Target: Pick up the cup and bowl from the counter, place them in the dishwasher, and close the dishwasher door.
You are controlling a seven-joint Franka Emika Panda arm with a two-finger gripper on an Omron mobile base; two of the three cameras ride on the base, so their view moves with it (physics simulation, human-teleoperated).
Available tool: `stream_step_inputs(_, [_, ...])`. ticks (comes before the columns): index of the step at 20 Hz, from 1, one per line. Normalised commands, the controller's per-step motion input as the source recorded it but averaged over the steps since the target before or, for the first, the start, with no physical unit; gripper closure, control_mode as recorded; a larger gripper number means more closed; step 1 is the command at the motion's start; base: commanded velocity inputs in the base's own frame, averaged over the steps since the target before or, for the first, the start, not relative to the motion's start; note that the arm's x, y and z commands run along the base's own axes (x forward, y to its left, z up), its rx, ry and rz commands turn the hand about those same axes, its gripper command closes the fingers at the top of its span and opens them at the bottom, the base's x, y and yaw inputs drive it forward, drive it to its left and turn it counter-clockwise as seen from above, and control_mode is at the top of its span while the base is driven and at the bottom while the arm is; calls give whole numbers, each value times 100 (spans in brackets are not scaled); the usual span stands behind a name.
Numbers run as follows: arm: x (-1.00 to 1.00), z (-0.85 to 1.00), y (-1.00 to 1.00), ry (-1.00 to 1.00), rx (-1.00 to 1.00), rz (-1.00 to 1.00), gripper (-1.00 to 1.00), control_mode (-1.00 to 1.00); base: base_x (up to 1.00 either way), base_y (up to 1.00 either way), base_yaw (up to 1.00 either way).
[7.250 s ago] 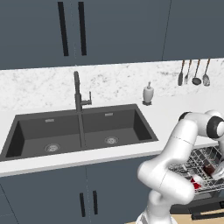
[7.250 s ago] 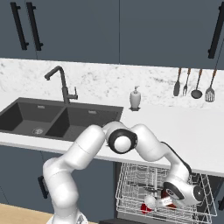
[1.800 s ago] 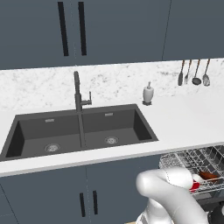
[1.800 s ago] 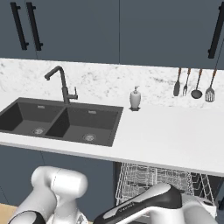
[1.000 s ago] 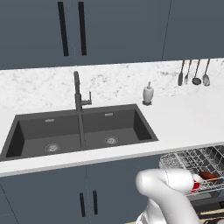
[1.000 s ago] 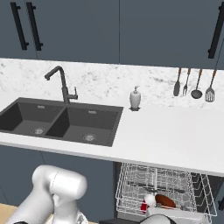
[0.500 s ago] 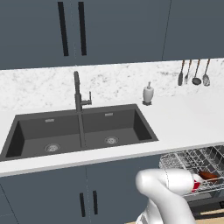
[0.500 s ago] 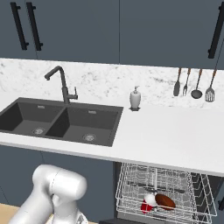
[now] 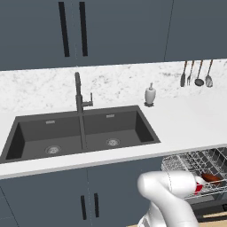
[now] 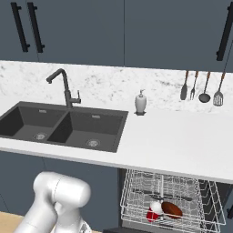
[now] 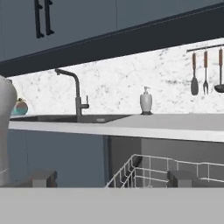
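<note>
White marbled surface [image 10: 182, 141], running wall to wall beneath blue-grey upper cabinets [image 10: 123, 29] with black handles. We record the following.

Sink [image 9: 80, 133]: dark double basin set into the surface at the left, both basins holding nothing we can make out but their drains. A dark faucet [image 9: 80, 95] stands behind the divider.

Soap bottle [image 10: 140, 102]: white, pump top, upright on the surface against the marbled backsplash, to the right of the sink.

Utensils [image 10: 200, 88]: four, hanging on the backsplash at the right.

Dishwasher [image 10: 218, 200]: under the surface to the right of the sink, interior dark, its silvery wire rack [image 10: 136, 195] drawn out in front of the opening. Contents of the rack: the bowl [image 10: 172, 209], reddish-brown, lying in the front part; and the cup [image 10: 153, 212], red with white, just beside the bowl on its left, close enough that we cannot tell whether they touch. In the left base view the bowl [image 9: 212, 178] shows in the rack and a red sliver of the cup [image 9: 198, 188] peeks past the arm [image 9: 170, 197].

Hand [image 11: 111, 179]: two blurred dark fingertips [image 11: 41, 178] low in the hand view, standing wide apart with nothing between them, looking from just above the surface's height toward the rack [image 11: 175, 173], faucet and soap bottle [image 11: 145, 101].
</note>
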Motion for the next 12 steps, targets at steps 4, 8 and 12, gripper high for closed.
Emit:
stream_step_inputs(4, [0, -64, 0, 0, 0, 0, -100, -100, 0, 0, 0])
stream_step_inputs(8, [0, -68, -19, 0, 0, -3, -100, -100, 0, 0, 0])
stream_step_inputs(12, [0, -61, -34, 5, 0, -9, -100, -100, 0, 0, 0])
